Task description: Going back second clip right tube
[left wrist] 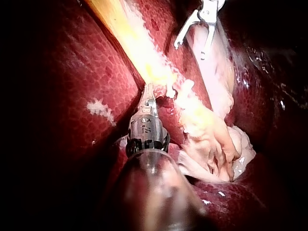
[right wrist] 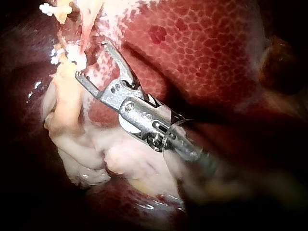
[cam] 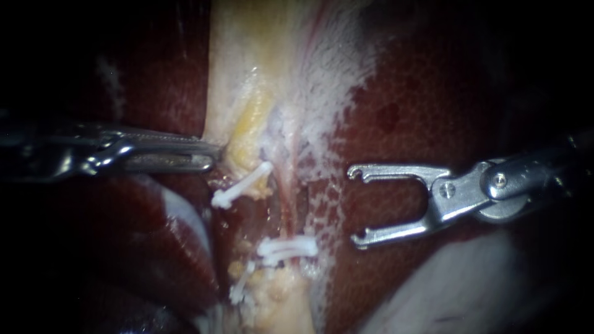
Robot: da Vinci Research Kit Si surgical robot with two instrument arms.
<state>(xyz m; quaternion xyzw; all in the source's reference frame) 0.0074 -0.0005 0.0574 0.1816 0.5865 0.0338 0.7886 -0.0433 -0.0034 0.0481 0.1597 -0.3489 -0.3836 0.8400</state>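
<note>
My right instrument (cam: pixel 355 206) comes in from the right over the liver, its hooked jaws wide open and empty, a short way to the right of the tubes. It also shows in its wrist view (right wrist: pixel 92 60), open, beside the pale tissue. A thin pink tube, the right tube (cam: pixel 288 201), runs downward to a white clip (cam: pixel 288 247) lying across it. Another white clip (cam: pixel 241 185) sits up and to the left, and a third (cam: pixel 241 286) lies lower down. My left instrument (cam: pixel 213 154) has its jaws shut on the edge of the yellowish gallbladder tissue (cam: pixel 247 117); the left wrist view shows its grip (left wrist: pixel 150 94).
Dark red liver (cam: pixel 427 105) lies on both sides of the pale strip. A pale fold of tissue (cam: pixel 458 291) lies at the lower right, under my right instrument. Loose whitish tissue (left wrist: pixel 211 139) bunches beside my left instrument. My right instrument's open jaws (left wrist: pixel 190 50) show ahead of it.
</note>
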